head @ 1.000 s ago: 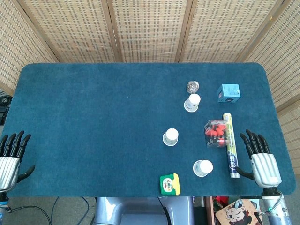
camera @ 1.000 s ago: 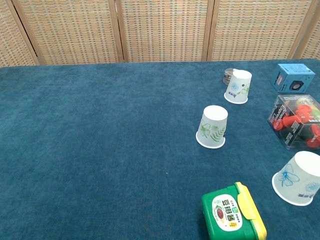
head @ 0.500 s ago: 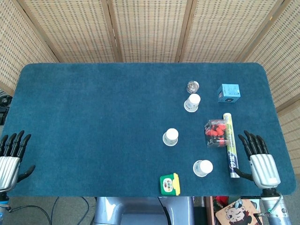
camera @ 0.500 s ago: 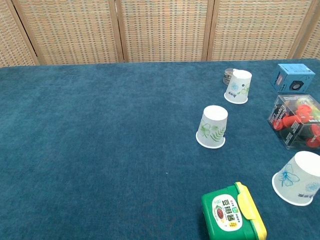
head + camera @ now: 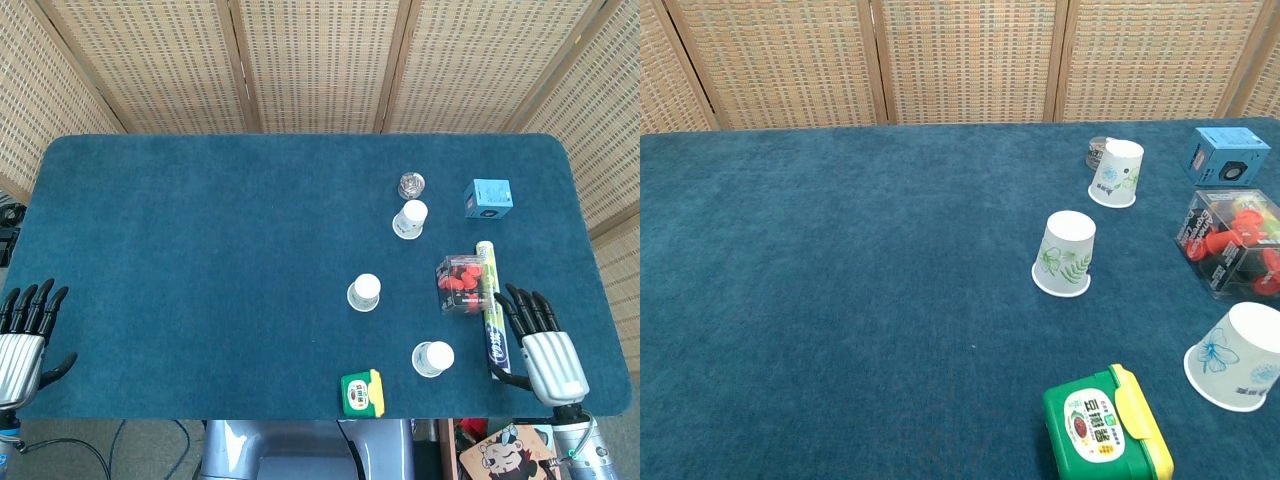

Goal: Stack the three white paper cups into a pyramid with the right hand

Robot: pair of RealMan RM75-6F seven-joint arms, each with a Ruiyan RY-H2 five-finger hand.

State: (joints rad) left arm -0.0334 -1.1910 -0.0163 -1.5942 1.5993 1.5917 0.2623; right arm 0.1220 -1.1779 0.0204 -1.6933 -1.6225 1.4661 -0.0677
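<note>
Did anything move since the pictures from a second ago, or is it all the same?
Only the right hand moved: it slid a little leftward and toward the near edge of the table, closer to the long tube. It holds nothing, fingers apart. The left hand and the three paper cups stayed put.

1. Left of the middle cup (image 5: 365, 292), the blue table (image 5: 200, 260) lies wide open.
2. Right of it, a clear box (image 5: 459, 284) and long tube (image 5: 489, 305) block passage.
3. Nearer than it, a green tin (image 5: 361, 391) and the near cup (image 5: 433, 358) leave a gap.
</note>
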